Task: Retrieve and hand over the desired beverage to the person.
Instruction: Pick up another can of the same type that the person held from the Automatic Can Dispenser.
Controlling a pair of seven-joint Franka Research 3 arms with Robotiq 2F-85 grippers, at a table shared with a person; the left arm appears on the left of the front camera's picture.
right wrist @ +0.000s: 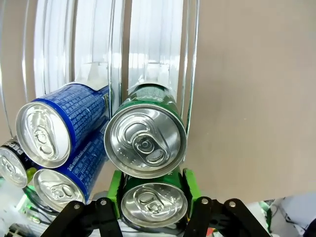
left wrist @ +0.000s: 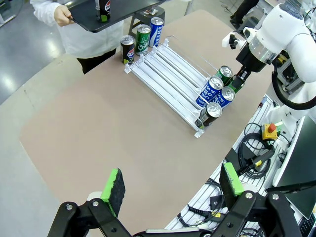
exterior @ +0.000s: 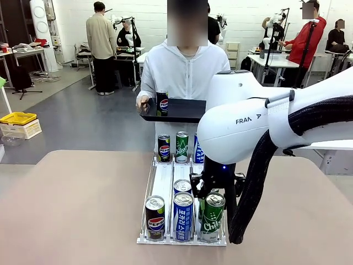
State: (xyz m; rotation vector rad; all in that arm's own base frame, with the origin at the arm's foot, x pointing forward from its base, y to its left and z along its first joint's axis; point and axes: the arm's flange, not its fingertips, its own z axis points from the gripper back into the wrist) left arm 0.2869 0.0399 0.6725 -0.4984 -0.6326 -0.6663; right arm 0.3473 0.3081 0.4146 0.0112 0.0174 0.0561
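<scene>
Front view: the right gripper (exterior: 212, 194) pinches the green "Chilsung" can (exterior: 212, 216) at the white rack's (exterior: 163, 182) near right; the person (exterior: 185, 72) holds a black tray (exterior: 179, 109) bearing a Pepsi can (exterior: 162, 102)
Left wrist view: the left gripper (left wrist: 172, 186) spread over bare table (left wrist: 98, 128)
Right wrist view: green pads (right wrist: 114, 190) clamp the can

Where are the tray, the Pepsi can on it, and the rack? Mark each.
tray (exterior: 182, 110): front view, on its dark bare top.
Pepsi can (exterior: 162, 103): front view, on its logo, mid-body.
rack (left wrist: 170, 74): left wrist view, on an empty white lane in the middle.
</scene>
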